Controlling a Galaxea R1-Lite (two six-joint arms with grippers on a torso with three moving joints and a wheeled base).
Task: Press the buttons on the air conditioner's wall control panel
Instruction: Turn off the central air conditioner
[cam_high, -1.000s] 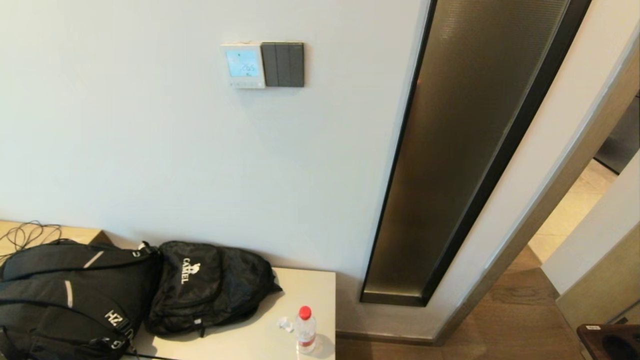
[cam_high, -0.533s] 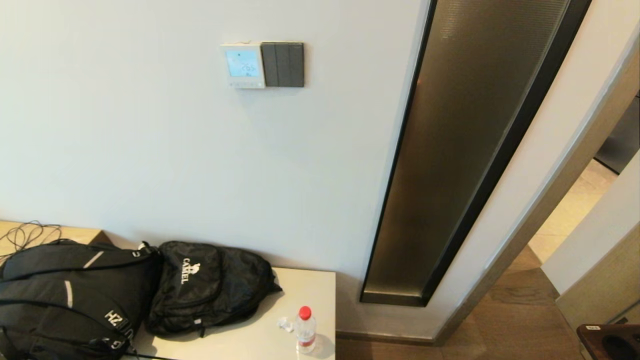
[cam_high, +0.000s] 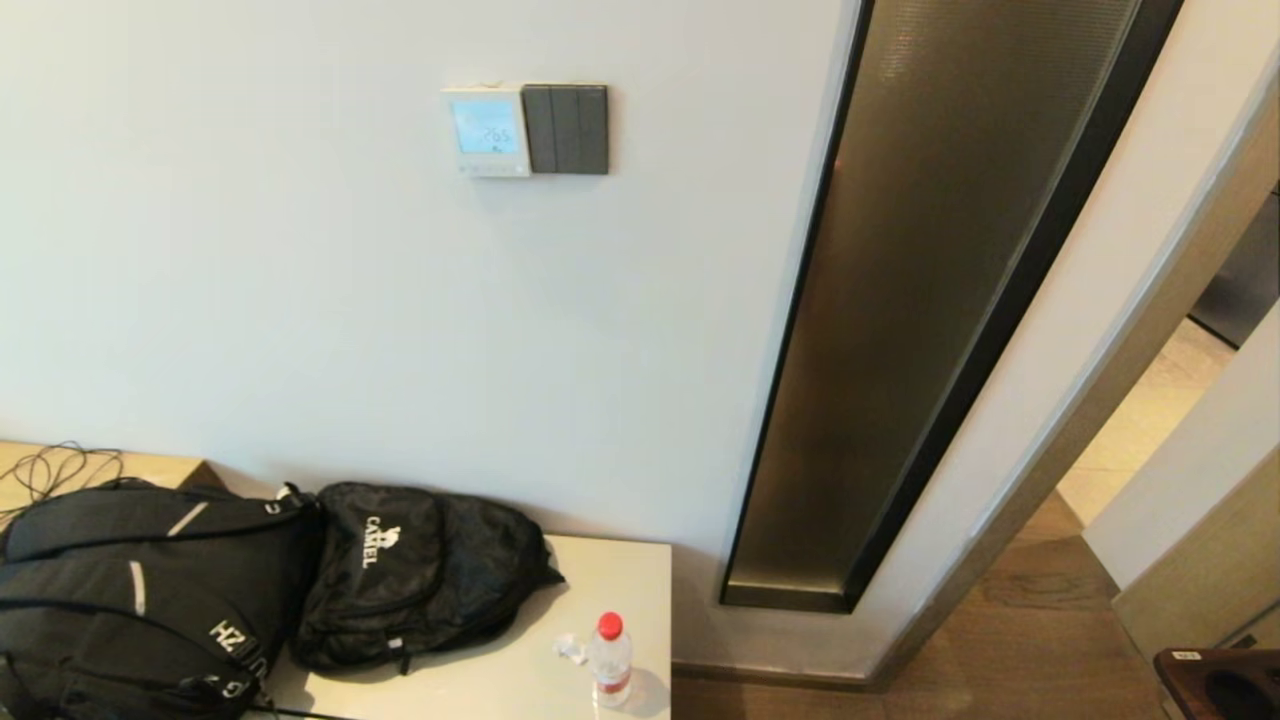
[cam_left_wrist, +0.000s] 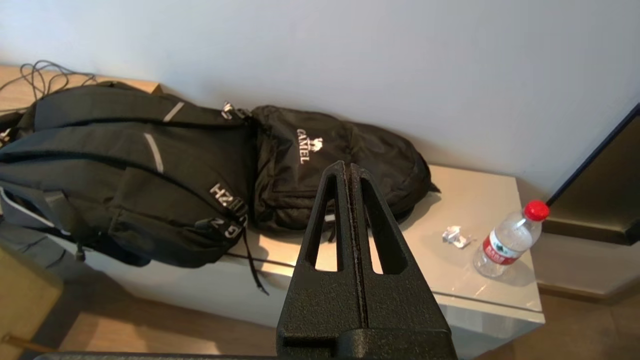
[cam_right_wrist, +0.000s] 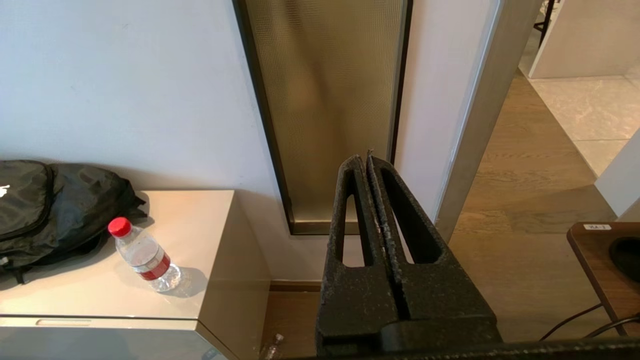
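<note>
The air conditioner's wall control panel (cam_high: 487, 131) is a small white square with a light blue screen showing digits, high on the wall in the head view. Its buttons (cam_high: 490, 168) are a row of tiny white keys along its lower edge. Neither arm shows in the head view. My left gripper (cam_left_wrist: 348, 166) is shut and empty, low over the cabinet with the backpacks, far below the panel. My right gripper (cam_right_wrist: 363, 158) is shut and empty, low before the bronze wall strip. The panel does not show in either wrist view.
A dark grey three-rocker switch plate (cam_high: 566, 129) adjoins the panel's right side. Below stand a cabinet (cam_high: 630, 570) with two black backpacks (cam_high: 415, 570), a water bottle (cam_high: 609, 660) and a paper scrap (cam_high: 571, 648). A tall bronze strip (cam_high: 930, 300) and a doorway lie to the right.
My left arm has moved down a little; my right arm has not moved. The screen's brightness and digits have flickered slightly; nothing else in the head view differs.
</note>
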